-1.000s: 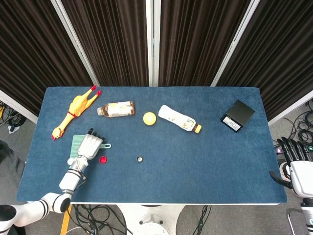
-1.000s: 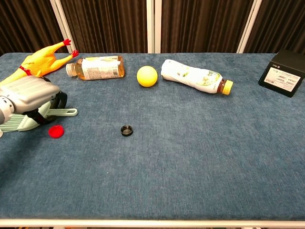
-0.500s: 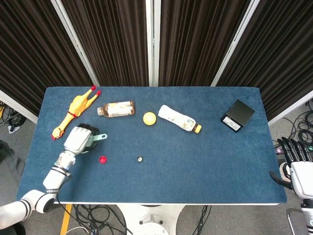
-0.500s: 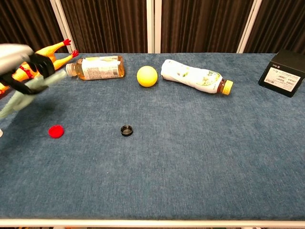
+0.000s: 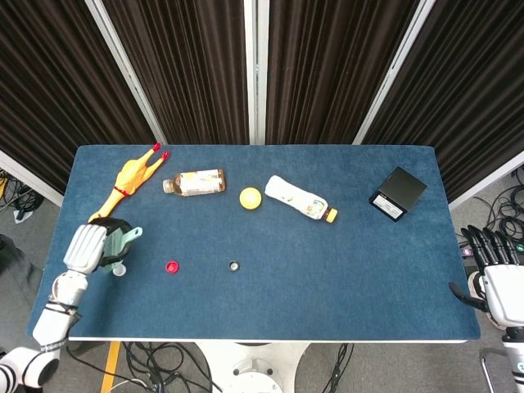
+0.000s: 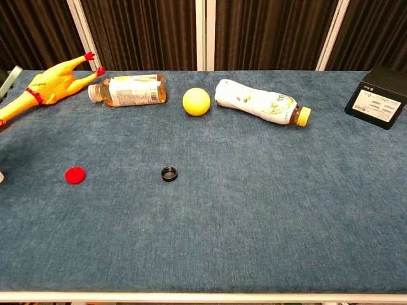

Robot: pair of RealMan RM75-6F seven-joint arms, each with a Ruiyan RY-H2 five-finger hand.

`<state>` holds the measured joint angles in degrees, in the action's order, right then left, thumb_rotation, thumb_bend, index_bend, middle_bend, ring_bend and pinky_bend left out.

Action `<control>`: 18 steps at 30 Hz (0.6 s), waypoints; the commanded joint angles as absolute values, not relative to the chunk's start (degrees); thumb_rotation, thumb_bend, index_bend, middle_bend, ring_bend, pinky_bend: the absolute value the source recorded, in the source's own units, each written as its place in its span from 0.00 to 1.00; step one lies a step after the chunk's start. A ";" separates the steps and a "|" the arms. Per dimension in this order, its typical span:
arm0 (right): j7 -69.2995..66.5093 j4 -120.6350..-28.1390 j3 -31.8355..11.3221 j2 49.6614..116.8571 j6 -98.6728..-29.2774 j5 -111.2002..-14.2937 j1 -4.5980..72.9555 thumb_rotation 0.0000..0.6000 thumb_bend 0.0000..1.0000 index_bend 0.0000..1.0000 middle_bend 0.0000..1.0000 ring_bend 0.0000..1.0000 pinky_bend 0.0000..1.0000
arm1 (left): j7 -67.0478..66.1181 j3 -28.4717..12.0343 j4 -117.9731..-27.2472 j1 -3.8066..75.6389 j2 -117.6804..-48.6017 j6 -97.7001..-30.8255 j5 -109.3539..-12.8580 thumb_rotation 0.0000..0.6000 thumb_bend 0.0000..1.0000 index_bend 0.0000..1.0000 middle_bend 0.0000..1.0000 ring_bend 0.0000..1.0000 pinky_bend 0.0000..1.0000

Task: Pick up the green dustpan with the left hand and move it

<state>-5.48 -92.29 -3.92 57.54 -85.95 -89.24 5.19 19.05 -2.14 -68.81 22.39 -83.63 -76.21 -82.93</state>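
My left hand (image 5: 85,246) holds the green dustpan (image 5: 121,237) at the table's (image 5: 327,262) left edge.
No label is readable; the rubber chicken (image 5: 127,185) lies near, and my right hand (image 5: 496,270) hangs with fingers apart, holding nothing.

Labels on bottles and box are unreadable.

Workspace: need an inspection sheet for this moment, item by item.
Surface: blue table, cloth-covered.
Job's things: green dustpan held in the left hand at the table's left edge, handle pointing inward.
Clutter: rubber chicken, tea bottle, yellow ball and white bottle, both bottles lying down; black box; red cap; black cap.
Hands: left grips the dustpan; right hand off the table's right edge, fingers apart, holding nothing.
Cables: loose on the floor under the table and at right.
Surroundings: dark curtains behind.
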 commanded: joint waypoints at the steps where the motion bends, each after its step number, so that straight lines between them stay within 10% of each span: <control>1: -5.44 -92.31 -3.99 57.47 -85.75 -89.28 5.40 1.00 0.10 0.00 0.07 0.00 0.00 | 21.14 -1.37 -67.42 20.35 -85.95 -77.49 -82.49 1.00 0.46 0.53 0.57 0.39 0.40; 18: -3.79 -93.70 -3.40 57.59 -85.40 -89.45 5.39 1.00 0.10 0.00 0.07 0.00 0.00 | 19.95 -0.32 -53.27 16.88 -95.04 -79.76 -85.02 1.00 0.46 0.53 0.57 0.39 0.41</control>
<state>-3.83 -93.65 -3.43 57.62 -85.41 -89.43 5.41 18.67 0.09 -54.75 16.97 -93.46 -79.79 -84.80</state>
